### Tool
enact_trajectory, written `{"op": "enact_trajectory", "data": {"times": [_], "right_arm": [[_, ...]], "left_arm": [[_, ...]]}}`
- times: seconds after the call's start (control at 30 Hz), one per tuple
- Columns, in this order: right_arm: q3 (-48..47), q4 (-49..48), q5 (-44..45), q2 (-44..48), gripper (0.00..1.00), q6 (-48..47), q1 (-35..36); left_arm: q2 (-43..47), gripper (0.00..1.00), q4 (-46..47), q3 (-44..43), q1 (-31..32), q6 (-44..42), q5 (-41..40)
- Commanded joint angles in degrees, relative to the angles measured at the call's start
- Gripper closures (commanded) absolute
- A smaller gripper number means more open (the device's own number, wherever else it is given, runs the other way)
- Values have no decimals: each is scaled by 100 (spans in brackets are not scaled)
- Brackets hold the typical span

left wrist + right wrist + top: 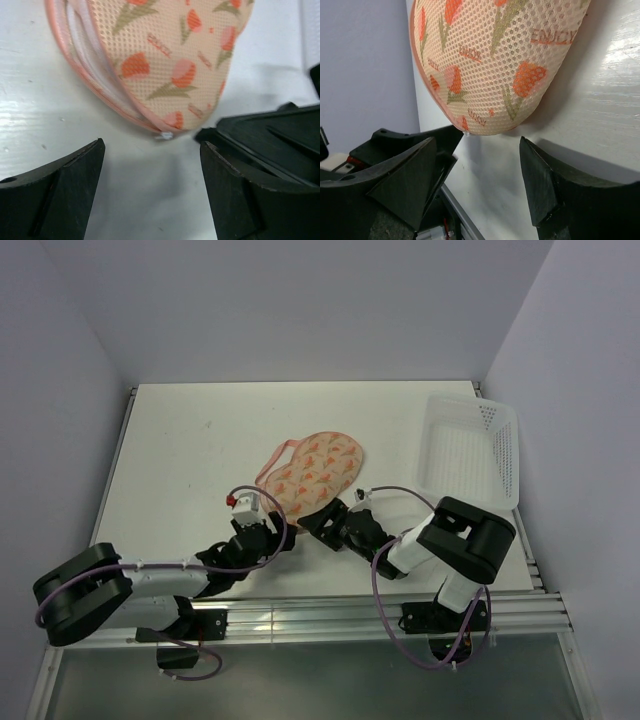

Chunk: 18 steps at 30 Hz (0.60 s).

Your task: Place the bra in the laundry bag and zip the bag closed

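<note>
The laundry bag is a peach mesh pouch with orange flowers, lying near the middle of the table. Its pink zipper edge shows a whitish gap on the left side, and a small white zipper pull sits at its near tip. The bra is out of sight. My left gripper is open and empty just in front of the bag's near tip. My right gripper is open and empty beside that same end of the bag. The two grippers almost touch.
A white perforated plastic basket stands at the right edge of the table. A pink loop sticks out from the bag's left side. Purple cables arc over both arms. The table's near edge is a metal rail.
</note>
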<state>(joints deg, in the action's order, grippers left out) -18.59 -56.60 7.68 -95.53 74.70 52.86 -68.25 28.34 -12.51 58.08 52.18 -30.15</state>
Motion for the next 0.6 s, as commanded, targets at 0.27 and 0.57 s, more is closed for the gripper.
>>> {"op": "enact_trajectory", "data": {"times": [0.27,0.57], "right_arm": [[66,-211,155,87,26,-96,31],[-13,-317,110,-89,25,1,40]], "left_arm": [[-1067,55,1068,-454,-491,-42,-61],[-1375,100,1842,-471,-369,222,71]]}}
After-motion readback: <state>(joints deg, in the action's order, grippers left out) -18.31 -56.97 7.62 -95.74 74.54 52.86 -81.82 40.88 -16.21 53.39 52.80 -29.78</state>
